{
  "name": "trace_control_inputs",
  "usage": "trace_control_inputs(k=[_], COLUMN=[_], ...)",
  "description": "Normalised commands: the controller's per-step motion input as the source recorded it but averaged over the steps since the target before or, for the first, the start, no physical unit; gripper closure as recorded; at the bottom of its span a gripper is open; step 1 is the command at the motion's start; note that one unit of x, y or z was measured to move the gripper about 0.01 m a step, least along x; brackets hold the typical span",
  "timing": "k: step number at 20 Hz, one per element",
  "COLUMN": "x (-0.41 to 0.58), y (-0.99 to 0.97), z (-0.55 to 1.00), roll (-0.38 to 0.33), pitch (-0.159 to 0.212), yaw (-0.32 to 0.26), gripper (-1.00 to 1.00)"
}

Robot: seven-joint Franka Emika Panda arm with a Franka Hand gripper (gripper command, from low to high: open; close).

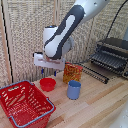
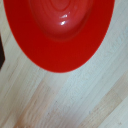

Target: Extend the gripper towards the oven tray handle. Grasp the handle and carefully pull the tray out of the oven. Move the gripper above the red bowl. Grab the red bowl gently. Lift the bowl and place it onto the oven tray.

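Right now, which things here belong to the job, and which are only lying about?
Job: gripper above the red bowl; oven; tray.
Lying about: red basket; blue cup; orange packet.

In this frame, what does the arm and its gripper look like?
The arm has glossy white rounded shells with black sections between the joints. At its end sits a pale, boxy hand block. The gripper below it is small and dark, with bluish tips; finer detail is blurred. The wrist view shows none of it.
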Motion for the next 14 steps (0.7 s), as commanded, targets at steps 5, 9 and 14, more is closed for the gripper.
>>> trace_control_inputs(k=[5,9,14], x=[0.008,0.056,0.009], y=[-0.15,-0.1,-0.19], z=[-0.2,-0.34,-0.39], roll=[-0.052,-0.019,-0.018], pitch=[-0.033,-0.035,-0.05], yaw=[0.006,-0.003,-0.02], gripper=[-1.0,-1.0,-1.0])
